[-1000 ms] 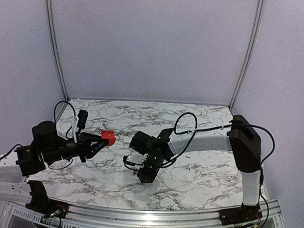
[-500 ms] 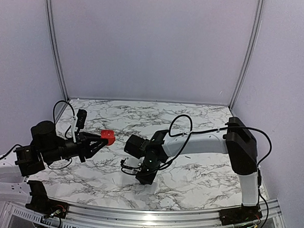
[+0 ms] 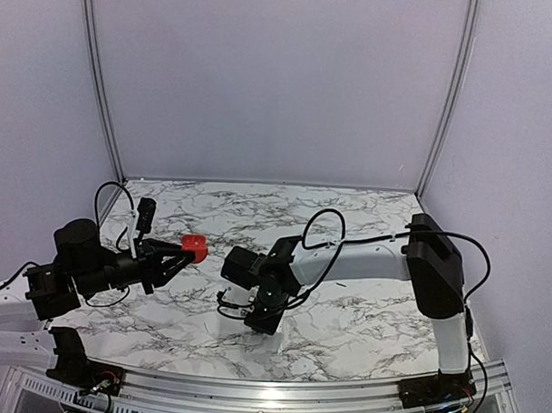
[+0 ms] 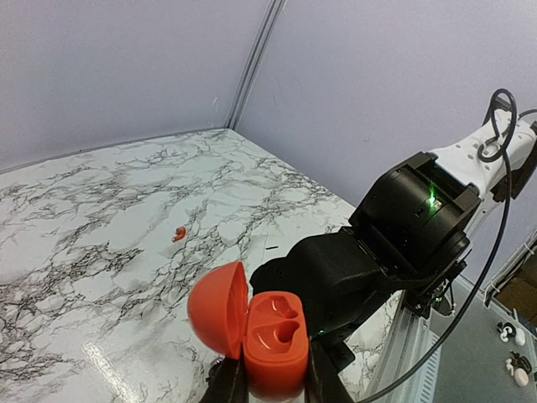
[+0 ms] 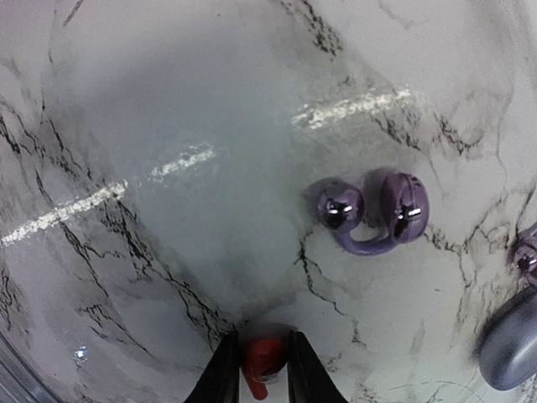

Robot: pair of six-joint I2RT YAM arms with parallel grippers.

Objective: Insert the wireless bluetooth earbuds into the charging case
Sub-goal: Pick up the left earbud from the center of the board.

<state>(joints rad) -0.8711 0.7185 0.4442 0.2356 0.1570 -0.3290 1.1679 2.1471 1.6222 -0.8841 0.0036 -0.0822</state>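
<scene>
My left gripper (image 3: 188,254) is shut on an open red charging case (image 4: 274,338) and holds it above the table, also seen in the top view (image 3: 196,247). Its lid (image 4: 216,307) is swung back and both sockets are empty. My right gripper (image 3: 259,320) points down close over the table, right of the case. It is shut on a small red earbud (image 5: 265,358) between its fingers (image 5: 223,374). A second red earbud (image 4: 178,233) lies on the marble farther back.
A glossy purple clip-style earbud (image 5: 374,215) lies on the marble just beyond my right fingers. A purple-grey rounded case (image 5: 510,339) and another purple bud (image 5: 527,256) sit at the right edge of that view. The right arm's black wrist (image 4: 403,227) is close to the right of the red case.
The right arm has shifted a little to the left, toward the held red case. The left arm and case have barely moved.
</scene>
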